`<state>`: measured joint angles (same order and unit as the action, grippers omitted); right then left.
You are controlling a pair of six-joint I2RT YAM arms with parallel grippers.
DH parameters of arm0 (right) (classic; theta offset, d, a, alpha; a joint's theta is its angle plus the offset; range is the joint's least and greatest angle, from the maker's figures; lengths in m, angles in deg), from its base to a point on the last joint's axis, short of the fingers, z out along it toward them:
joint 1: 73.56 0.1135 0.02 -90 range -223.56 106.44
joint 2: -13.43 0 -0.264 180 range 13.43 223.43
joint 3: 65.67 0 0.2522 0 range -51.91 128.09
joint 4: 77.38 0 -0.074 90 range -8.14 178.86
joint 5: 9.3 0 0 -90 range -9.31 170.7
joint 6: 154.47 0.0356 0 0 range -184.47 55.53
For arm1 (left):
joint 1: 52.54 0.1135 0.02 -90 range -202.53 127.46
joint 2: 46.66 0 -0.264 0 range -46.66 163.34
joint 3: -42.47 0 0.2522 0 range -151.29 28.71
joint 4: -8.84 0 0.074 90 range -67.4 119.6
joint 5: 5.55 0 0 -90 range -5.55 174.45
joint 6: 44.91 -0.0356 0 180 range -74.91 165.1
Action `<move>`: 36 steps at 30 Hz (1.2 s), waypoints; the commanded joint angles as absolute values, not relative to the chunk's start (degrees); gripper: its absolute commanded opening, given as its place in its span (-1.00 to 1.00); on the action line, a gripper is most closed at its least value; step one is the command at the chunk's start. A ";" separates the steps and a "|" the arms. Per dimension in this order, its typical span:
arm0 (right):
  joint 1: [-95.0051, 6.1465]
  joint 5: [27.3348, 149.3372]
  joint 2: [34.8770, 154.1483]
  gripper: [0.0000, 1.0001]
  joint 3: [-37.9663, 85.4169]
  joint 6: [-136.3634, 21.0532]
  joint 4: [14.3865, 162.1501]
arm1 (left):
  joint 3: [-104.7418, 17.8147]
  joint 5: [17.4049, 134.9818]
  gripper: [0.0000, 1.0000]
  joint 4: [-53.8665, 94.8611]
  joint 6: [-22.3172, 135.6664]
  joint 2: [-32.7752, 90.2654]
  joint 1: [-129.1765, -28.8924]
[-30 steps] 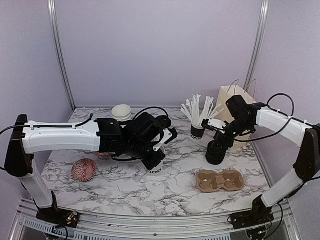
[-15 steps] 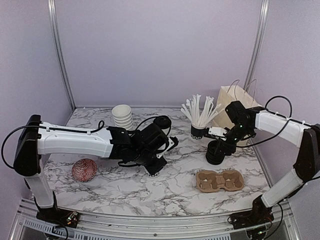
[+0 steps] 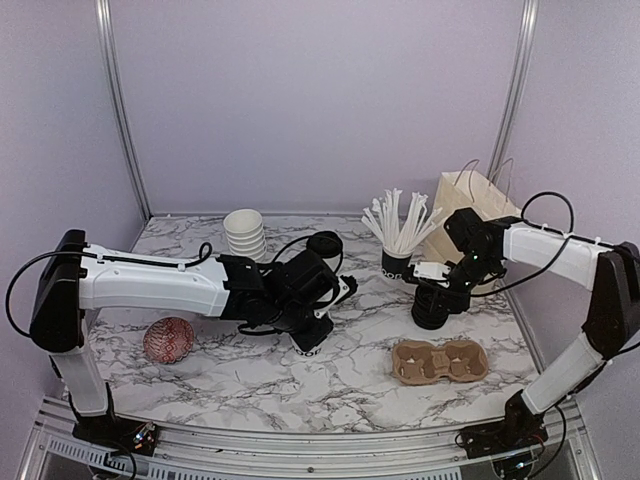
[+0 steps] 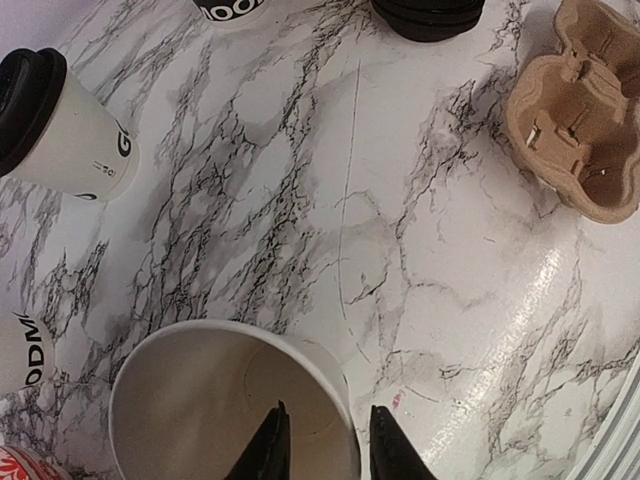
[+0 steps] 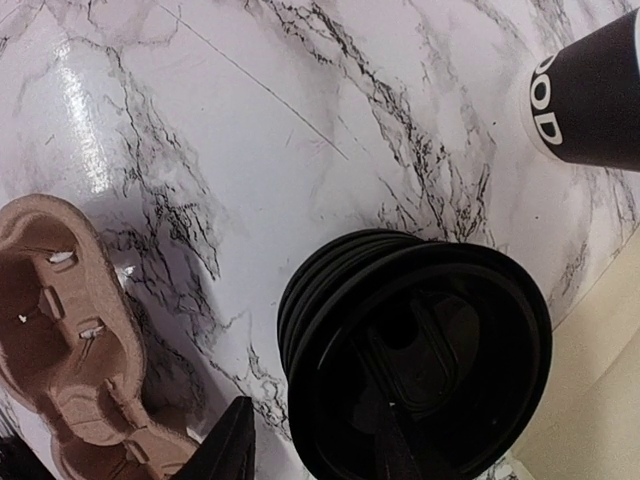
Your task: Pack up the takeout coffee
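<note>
Carrier tray [image 3: 440,360] is empty, nothing packed yet. One lidded cup [image 3: 325,247] waits. Left gripper [image 4: 325,450] sits loose astride the rim of a lidless cup [image 4: 200,400] — right gripper [image 5: 315,450] straddles the lid stack [image 5: 420,350], grip unclear.

One lidded cup [image 4: 60,135], one carrier [image 3: 440,360], perhaps five lids [image 5: 415,360]

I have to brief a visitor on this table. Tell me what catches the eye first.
Near the middle of the table, the left pincer straddles the rim of a lidless white paper cup, with one finger inside it. On the right side, the right pincer hangs at a stack of black lids. The stack stands next to a black cup of white stirrers.
</note>
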<state>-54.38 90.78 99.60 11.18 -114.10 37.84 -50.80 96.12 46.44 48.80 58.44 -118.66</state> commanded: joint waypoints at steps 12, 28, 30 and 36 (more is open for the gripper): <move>-52.02 89.92 102.99 -0.69 14.98 -113.07 36.99 | -50.76 98.78 -0.15 46.19 49.57 52.29 -119.07; -51.94 99.69 101.23 -0.91 22.58 -110.30 30.73 | -51.43 102.63 -0.02 45.20 49.72 48.17 -119.13; -51.94 105.95 100.41 -0.91 25.35 -110.47 29.44 | -50.40 104.98 0.15 42.52 48.54 46.52 -119.13; -51.47 131.30 99.52 -0.89 33.53 -111.22 28.44 | -33.65 106.72 0.57 11.96 37.95 35.74 -119.08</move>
